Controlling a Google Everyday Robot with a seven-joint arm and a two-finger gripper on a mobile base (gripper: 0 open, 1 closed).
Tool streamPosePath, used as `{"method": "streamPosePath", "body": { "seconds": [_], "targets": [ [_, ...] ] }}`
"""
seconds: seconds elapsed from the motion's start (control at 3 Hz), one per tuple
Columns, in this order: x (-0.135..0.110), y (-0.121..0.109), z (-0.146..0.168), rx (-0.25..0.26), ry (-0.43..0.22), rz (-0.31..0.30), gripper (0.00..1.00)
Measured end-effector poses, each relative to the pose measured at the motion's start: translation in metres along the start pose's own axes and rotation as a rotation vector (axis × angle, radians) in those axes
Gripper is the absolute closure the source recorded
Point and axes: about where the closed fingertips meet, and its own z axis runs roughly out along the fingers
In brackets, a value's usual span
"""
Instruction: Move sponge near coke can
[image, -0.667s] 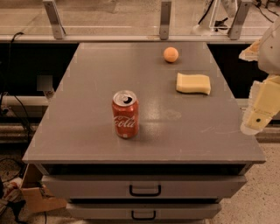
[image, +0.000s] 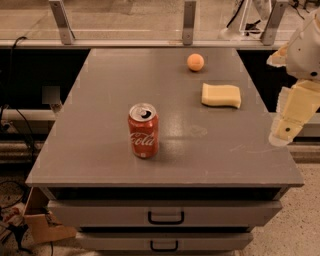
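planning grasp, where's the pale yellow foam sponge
Camera view: sponge on the grey table, right side, near the round orange ball; gripper beyond the right edge.

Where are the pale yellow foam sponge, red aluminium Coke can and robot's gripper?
pale yellow foam sponge (image: 221, 95), camera view, centre of top face.
red aluminium Coke can (image: 144, 137), camera view, its white script.
gripper (image: 281, 136), camera view, its pale tip, right of the table (image: 100, 150).

Glossy metal coke can (image: 144, 131), foam sponge (image: 221, 95) — matt plastic pincer (image: 283, 134) beside table (image: 95, 120).
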Motion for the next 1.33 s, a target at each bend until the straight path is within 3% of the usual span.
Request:
{"method": "streamPosePath", "body": {
  "seconds": [0.33,0.67,1.0,1.33],
  "targets": [
    [-0.008,-0.048,0.026,-0.002,0.002,-0.019,0.00],
    [-0.024,-0.100,0.068,-0.008,-0.038,-0.024,0.00],
    [-0.037,-0.130,0.108,0.005,-0.042,-0.029,0.00],
    [-0.034,-0.152,0.147,-0.004,-0.016,-0.038,0.00]
  ]
}}
